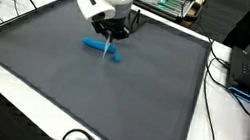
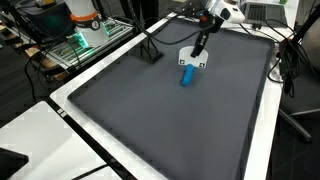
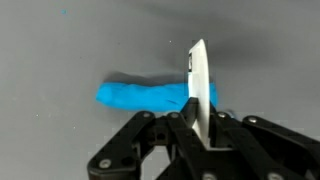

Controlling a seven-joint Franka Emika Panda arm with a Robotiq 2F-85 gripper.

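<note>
Wrist view shows the gripper (image 3: 200, 128) pressed together on a thin white blade (image 3: 199, 80). The blade stands upright and edge-on, above the right end of a blue roll (image 3: 150, 96) lying flat on the grey mat (image 3: 60, 50); contact cannot be told. The roll's long axis runs across the picture, with the blade crosswise to it. With so narrow a pinch, a downward push might twist the blade or skid the roll aside.

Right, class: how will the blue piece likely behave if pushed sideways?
The blue piece is long and roundish, so it may roll. Its uneven outline suggests soft stuff that could dent. It lies flat on the mat, so tipping seems unlikely.
</note>
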